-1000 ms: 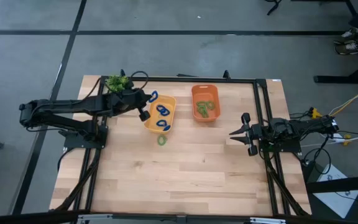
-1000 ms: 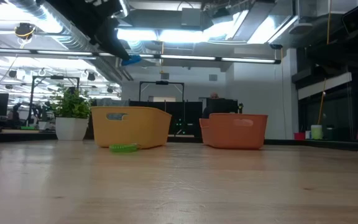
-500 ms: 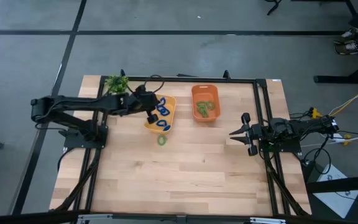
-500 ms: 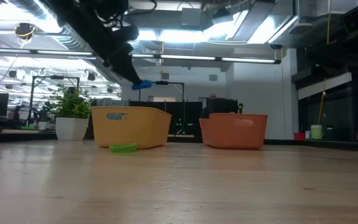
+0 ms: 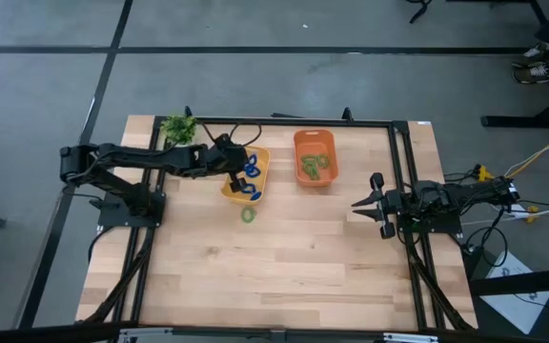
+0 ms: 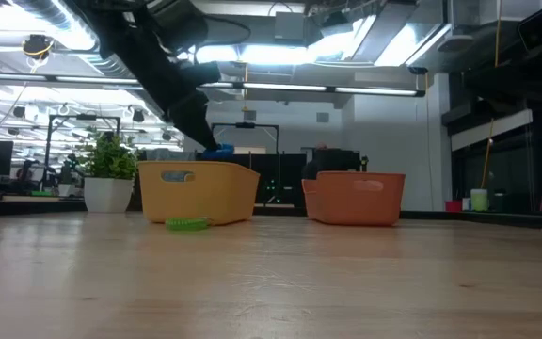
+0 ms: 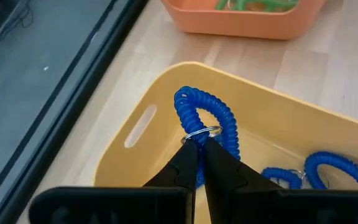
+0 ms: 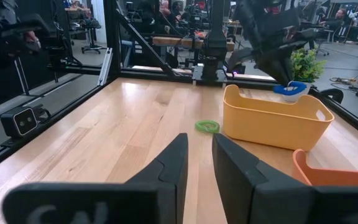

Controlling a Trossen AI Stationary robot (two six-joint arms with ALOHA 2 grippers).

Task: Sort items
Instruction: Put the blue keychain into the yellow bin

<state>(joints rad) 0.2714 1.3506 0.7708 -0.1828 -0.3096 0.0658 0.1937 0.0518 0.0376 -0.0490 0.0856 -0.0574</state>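
Hanging over the yellow bin, the left gripper is pinched tight on a blue ring by its little metal loop; more blue rings lie in the bin below; green rings sit in the orange bin; one green ring lies on the table, just beside the yellow bin. The right gripper waits at the right side, fingers a little apart, holding nothing. The springy ring could snag on the fingers and not fall; let go too near the rim, it might bounce out.
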